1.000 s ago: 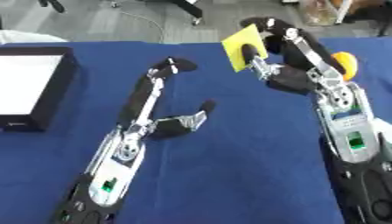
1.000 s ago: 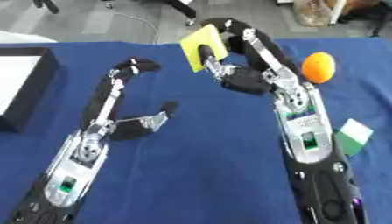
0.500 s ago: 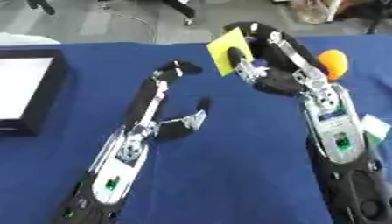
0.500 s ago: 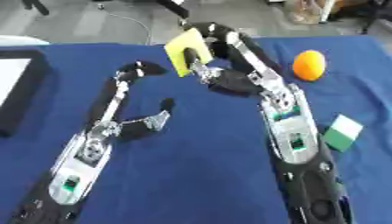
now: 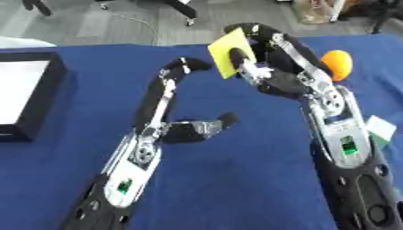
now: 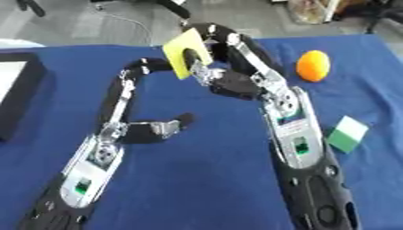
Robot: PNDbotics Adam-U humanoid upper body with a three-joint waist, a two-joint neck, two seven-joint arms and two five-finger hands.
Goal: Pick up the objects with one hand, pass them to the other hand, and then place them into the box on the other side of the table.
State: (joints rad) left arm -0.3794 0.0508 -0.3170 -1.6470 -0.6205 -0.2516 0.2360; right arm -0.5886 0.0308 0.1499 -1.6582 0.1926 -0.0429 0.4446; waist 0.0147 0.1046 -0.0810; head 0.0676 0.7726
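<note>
— Any writing you can read on the flat yellow square card pinched in the black right hand?

— None; its face is plain yellow.

— The black-walled box with the white floor at the left edge of the blue table?

— No label or print shows on it.

— The small green panels on the forearms, say the one on the right arm?

— They are only green patches; any marks on them are too blurred to read.

— The white and green block, or the round orange ball?

— Nothing legible on either.
</note>
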